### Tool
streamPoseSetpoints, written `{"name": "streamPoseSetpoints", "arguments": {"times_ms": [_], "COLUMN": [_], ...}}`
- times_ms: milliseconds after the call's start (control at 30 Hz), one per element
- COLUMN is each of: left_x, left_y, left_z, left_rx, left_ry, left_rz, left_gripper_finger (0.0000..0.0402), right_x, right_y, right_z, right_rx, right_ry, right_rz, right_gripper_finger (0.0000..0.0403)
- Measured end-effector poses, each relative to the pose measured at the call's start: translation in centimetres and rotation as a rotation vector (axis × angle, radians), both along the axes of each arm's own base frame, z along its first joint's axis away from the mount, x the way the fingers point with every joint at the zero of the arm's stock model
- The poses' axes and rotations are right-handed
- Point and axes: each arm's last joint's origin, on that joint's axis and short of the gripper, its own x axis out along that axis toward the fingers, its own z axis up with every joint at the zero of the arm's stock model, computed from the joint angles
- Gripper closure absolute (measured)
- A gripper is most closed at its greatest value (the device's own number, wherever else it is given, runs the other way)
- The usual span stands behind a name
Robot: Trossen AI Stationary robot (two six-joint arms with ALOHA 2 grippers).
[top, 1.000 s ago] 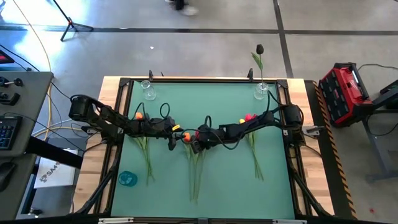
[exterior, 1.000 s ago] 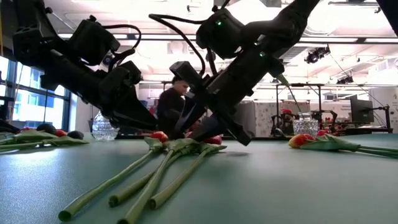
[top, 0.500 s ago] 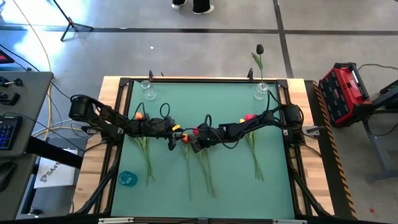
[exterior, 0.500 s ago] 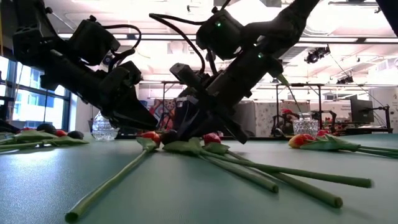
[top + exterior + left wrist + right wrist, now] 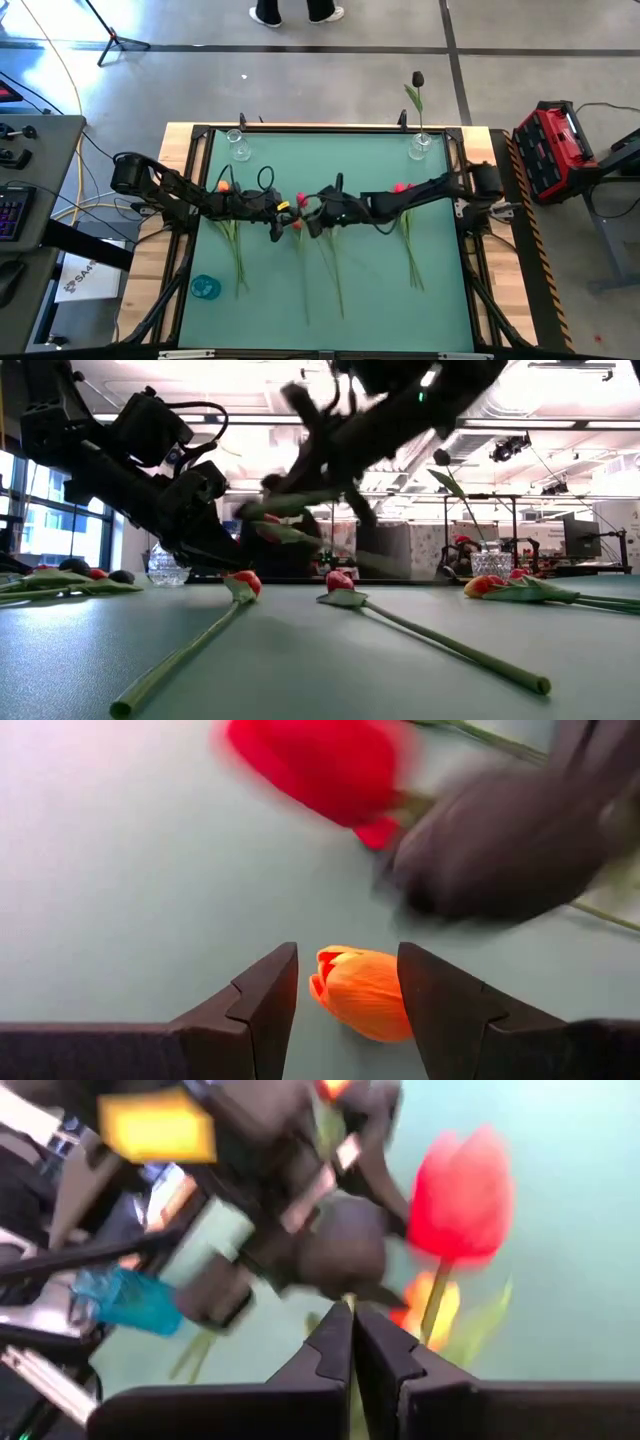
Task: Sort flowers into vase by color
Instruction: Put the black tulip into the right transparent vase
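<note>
**Right Arm Lifts a Tulip Off the Mat**

While your left gripper sits low at the middle of the green table with its fingers apart, an orange tulip head lies between them, not squeezed. Your right gripper hangs just to its right, above the mat, fingers pressed together on the stem of a red tulip, whose head is raised off the surface. More flowers lie flat: two stems near the middle, a bunch to the left, another bunch to the right. At the far right corner, you see a dark tulip standing in a glass vase; a second glass vase stands at the far left corner.
</note>
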Motion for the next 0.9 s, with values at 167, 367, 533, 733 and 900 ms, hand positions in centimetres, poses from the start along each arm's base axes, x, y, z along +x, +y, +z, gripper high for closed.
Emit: {"name": "streamPoseSetpoints", "arguments": {"times_ms": [167, 367, 533, 733, 900], "left_x": [0.0, 0.0, 0.0, 0.0, -0.5], "left_y": [0.0, 0.0, 0.0, 0.5, 1.0], "left_z": [0.0, 0.0, 0.0, 0.0, 0.0], "left_rx": [-0.007, -0.007, -0.004, 0.004, 0.004], "left_ry": [0.002, 0.004, 0.000, -0.006, 0.050], "left_rz": [0.004, 0.004, 0.007, 0.039, 0.066], "left_gripper_finger": [0.0238, 0.0238, 0.0238, 0.0238, 0.0238], "right_x": [-1.8, -4.0, -5.1, -1.8, -1.2], "right_y": [0.2, 0.2, -1.4, -1.9, -2.3], "right_z": [3.1, 4.7, 3.0, -0.6, -3.0], "right_rx": [-0.146, -0.261, -0.258, -0.098, -0.074], "right_ry": [0.017, 0.122, 0.331, 0.242, 0.290], "right_rz": [-0.080, -0.170, -0.193, 0.037, 0.046], "right_gripper_finger": [0.0402, 0.0402, 0.0402, 0.0402, 0.0402]}}
